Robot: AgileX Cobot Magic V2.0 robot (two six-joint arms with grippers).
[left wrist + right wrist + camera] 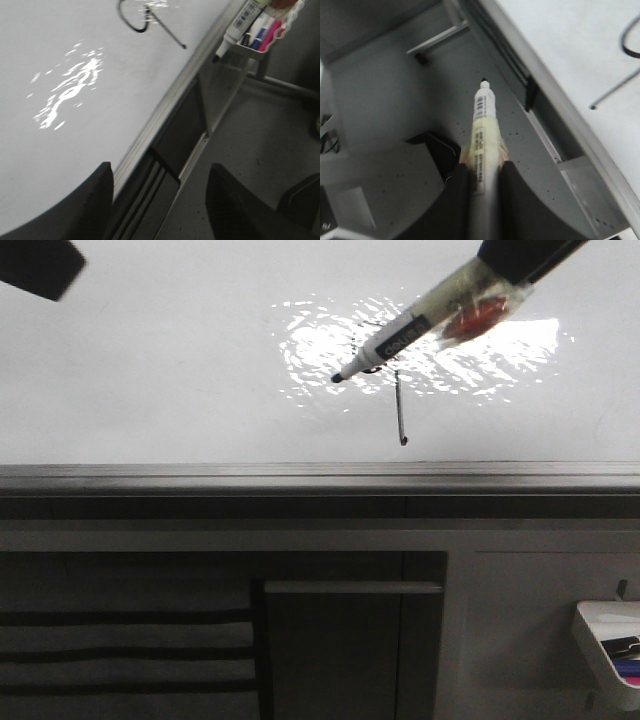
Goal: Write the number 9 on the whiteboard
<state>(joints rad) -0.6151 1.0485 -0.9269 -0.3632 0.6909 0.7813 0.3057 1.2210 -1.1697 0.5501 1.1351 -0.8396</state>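
The whiteboard (150, 390) fills the upper front view, with bright glare in its middle. The number 9 (401, 410) is drawn there in thin black line; its loop is partly hidden behind the marker and its long tail ends in a small hook. My right gripper (515, 260) is shut on a white marker (400, 338), whose black tip points left of the figure and looks lifted off the board. In the right wrist view the gripper (482, 175) clamps the marker (484, 120). My left gripper (160, 200) is open and empty over the board's edge. The 9 (165, 32) also shows in the left wrist view.
A dark grey metal rail (300, 480) runs along the board's near edge, with a dark frame and grey floor below. A small white tray (605, 640) with coloured items hangs at the lower right; it also shows in the left wrist view (265, 32).
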